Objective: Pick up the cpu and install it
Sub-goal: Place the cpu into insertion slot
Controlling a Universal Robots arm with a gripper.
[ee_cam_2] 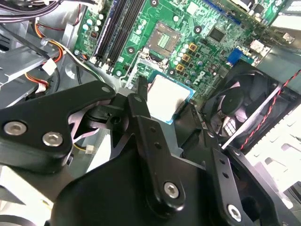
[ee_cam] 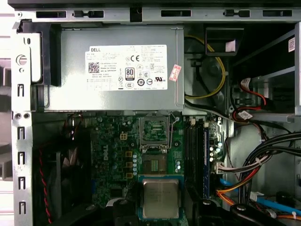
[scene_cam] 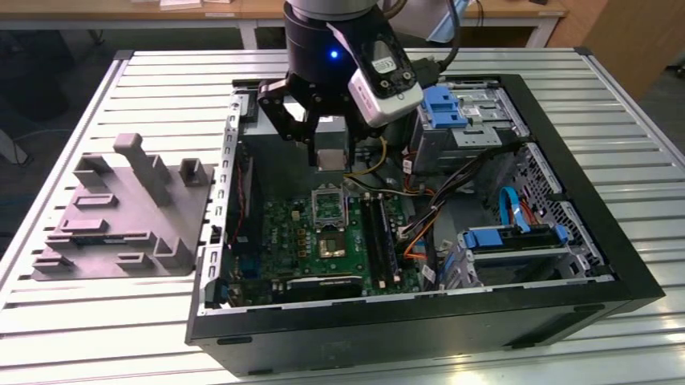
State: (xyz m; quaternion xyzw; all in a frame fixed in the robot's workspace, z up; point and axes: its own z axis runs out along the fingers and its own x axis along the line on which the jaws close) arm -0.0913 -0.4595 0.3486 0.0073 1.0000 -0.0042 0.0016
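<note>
Claw [scene_cam: 324, 149] clamped on the cpu [scene_cam: 332, 159]. In the exterior view, the socket [scene_cam: 330, 239] sits at six o'clock. Second wrist view: cpu hangs short of the socket. First wrist view: same offset; best to square the edges and descend level.

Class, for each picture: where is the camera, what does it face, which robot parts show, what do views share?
Exterior view: off the arm, looking down into the open case; arm and hand show.
Second wrist view: on the wrist, facing the motherboard past black fingers.
First wrist view: on the wrist, facing the power supply.
Shared: the cpu.
</note>
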